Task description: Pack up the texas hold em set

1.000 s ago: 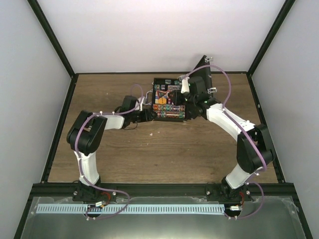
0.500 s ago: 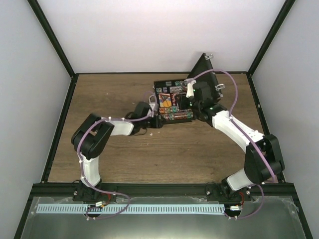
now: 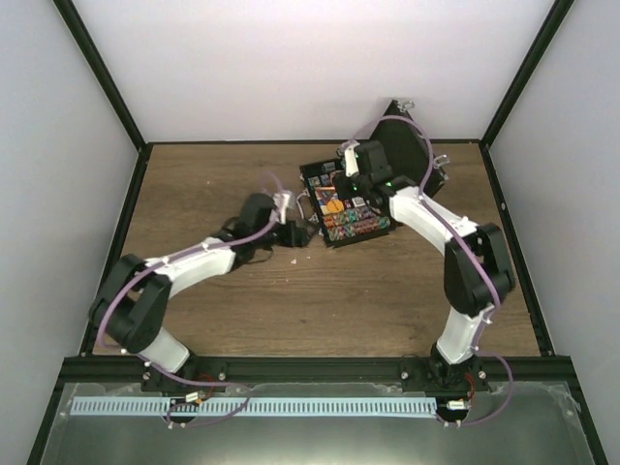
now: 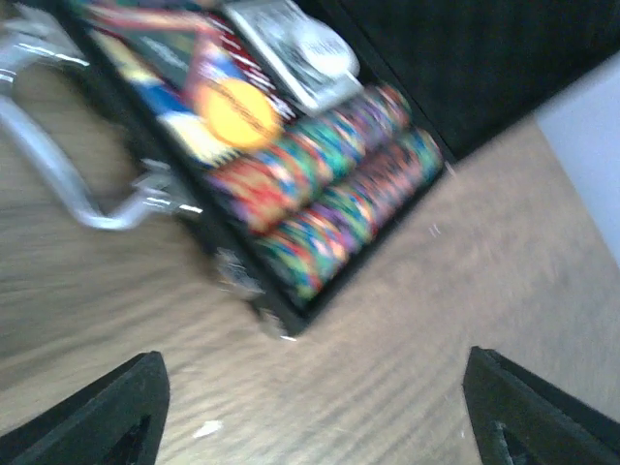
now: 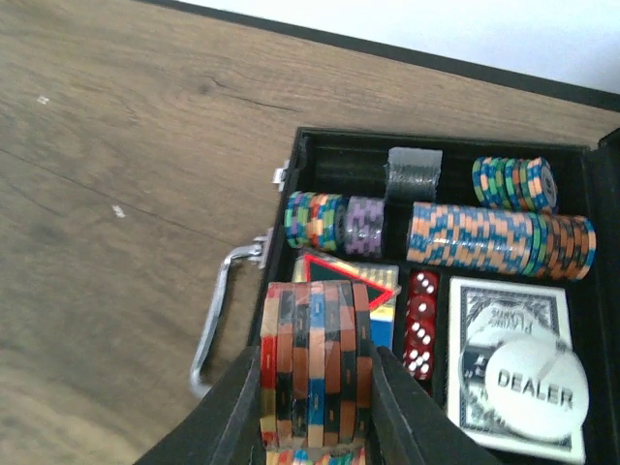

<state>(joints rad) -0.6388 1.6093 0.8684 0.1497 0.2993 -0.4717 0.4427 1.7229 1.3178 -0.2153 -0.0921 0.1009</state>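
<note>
- Wood-grain desk (image 3: 291, 310) carries both arms, their bases bolted at its near edge.
- Left arm (image 3: 194, 263) bends at an elbow out on the left, slanting from there towards the far right, with its wrist close above the desk.
- Left claw (image 3: 298, 235) is spread wide and grips nothing. In its own blurred wrist view both dark fingers (image 4: 116, 412) sit far apart at the bottom corners, over bare wood, just short of the case's near corner.
- Right arm (image 3: 473, 271) rises from its base, folds at a sharp elbow out on the right, then reaches back to the far left, with its wrist tipped down over the open case.
- Right claw (image 3: 354, 184) pinches a multicoloured chip stack (image 5: 315, 358) edge-on between its two fingers, held above the case's handle side.
- Black briefcase (image 3: 354, 218) sits open on the far half of the desk, right of centre and turned askew, its silver handle (image 3: 308, 205) pointing towards the left claw.
- Inside it lie chip rows (image 5: 499, 237), red dice (image 5: 419, 325) and a card deck (image 5: 504, 320) with a white dealer button (image 5: 535, 383) on top.
- Its lid (image 3: 407, 150) stands raised at the far right.
</note>
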